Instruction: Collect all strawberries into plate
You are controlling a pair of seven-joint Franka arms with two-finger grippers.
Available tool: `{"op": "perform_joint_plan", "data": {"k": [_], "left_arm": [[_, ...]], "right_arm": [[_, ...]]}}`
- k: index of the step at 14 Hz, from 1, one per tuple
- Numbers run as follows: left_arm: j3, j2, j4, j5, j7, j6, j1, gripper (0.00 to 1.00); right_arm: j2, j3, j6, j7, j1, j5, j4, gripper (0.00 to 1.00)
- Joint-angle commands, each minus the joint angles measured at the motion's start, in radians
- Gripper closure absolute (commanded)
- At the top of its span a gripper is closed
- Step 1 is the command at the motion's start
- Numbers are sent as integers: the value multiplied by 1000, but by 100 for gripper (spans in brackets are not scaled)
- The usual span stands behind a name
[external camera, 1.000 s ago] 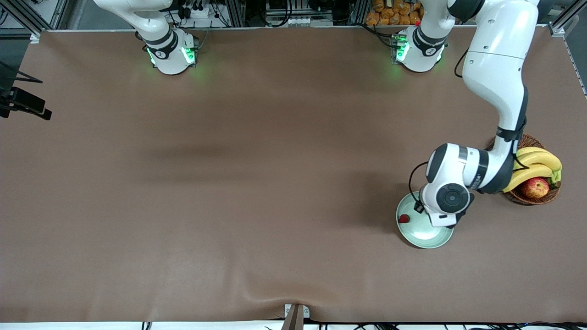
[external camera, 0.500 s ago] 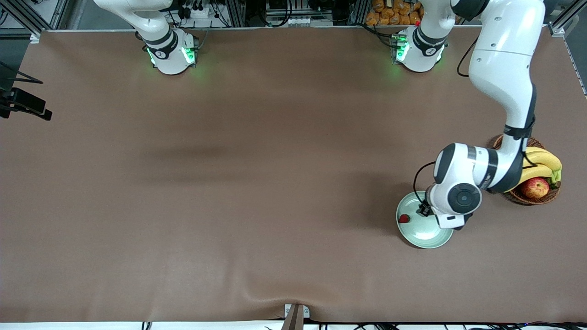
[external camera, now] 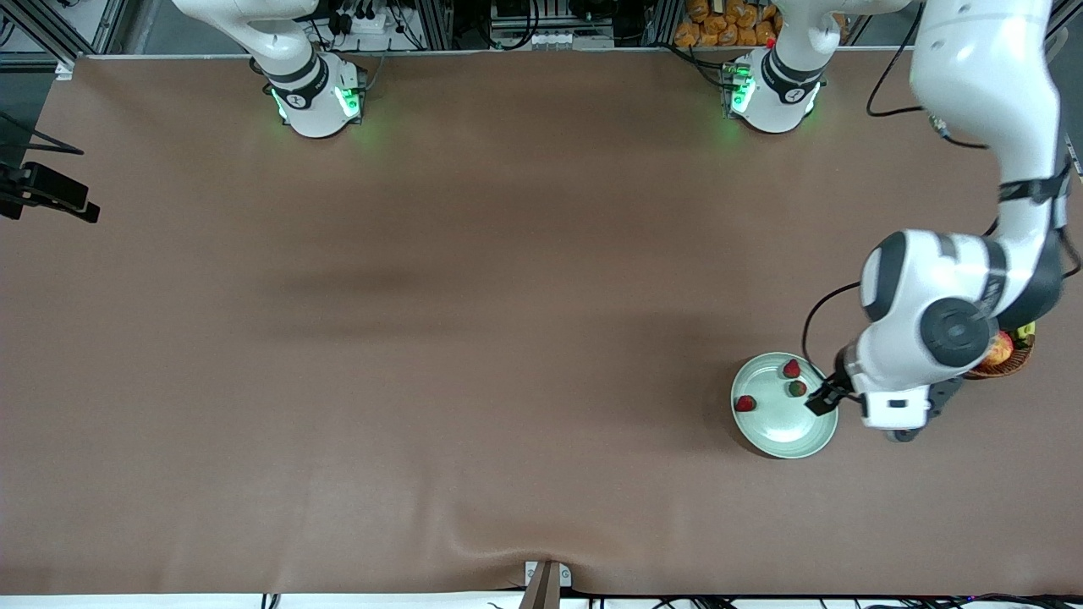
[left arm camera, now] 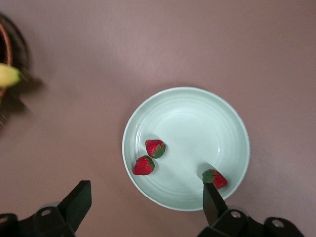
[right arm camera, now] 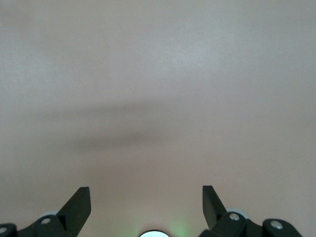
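Three strawberries (external camera: pixel 792 368) (external camera: pixel 797 388) (external camera: pixel 744 403) lie in the pale mint-green plate (external camera: pixel 783 430). The left wrist view shows two (left arm camera: pixel 156 148) (left arm camera: pixel 143 166) close together and one (left arm camera: pixel 216 178) apart, all inside the plate (left arm camera: pixel 197 123). My left gripper (left arm camera: pixel 144 205) hangs open and empty, up in the air over the plate's rim on the side toward the basket. One finger (external camera: pixel 821 402) shows over that rim. My right gripper (right arm camera: pixel 145 202) is open over bare tablecloth, and its arm waits.
A brown wicker basket (external camera: pixel 1011 362) with an apple (external camera: pixel 1002 348) stands beside the plate toward the left arm's end, mostly covered by the left arm. A banana tip (left arm camera: pixel 7 75) shows in the left wrist view. The cloth has a fold (external camera: pixel 541 541) at the near edge.
The left hand has risen and drawn off the plate toward the basket, and its jaws have opened. Two more strawberries now show in the plate. The right arm has not moved.
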Motion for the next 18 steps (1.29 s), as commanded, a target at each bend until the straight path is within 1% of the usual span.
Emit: {"op": "perform_joint_plan", "data": {"k": [1, 6, 7, 10, 12, 15, 17, 18], "left_arm": [[-9, -106, -39, -42, 135, -29, 22, 0], [-17, -204, -37, -75, 367, -164, 15, 0], [-40, -223, -37, -83, 402, -187, 22, 0], [-58, -290, -37, -86, 485, -256, 16, 0], [-83, -333, -37, -86, 512, -316, 19, 0], [-85, -396, -37, -89, 639, -411, 25, 0], [-80, -434, -45, -112, 679, -436, 29, 0], [-78, -463, -65, -127, 712, -448, 42, 0]], "right_arm": [[0, 2, 3, 7, 2, -15, -1, 0], [7, 2, 3, 7, 1, -17, 1, 0], [7, 2, 3, 7, 1, -17, 1, 0], [7, 2, 3, 7, 1, -17, -1, 0], [9, 2, 3, 7, 2, -17, 1, 0], [10, 2, 4, 7, 2, -15, 2, 0], [23, 2, 4, 7, 6, -18, 2, 0], [26, 2, 4, 7, -1, -18, 2, 0]]}}
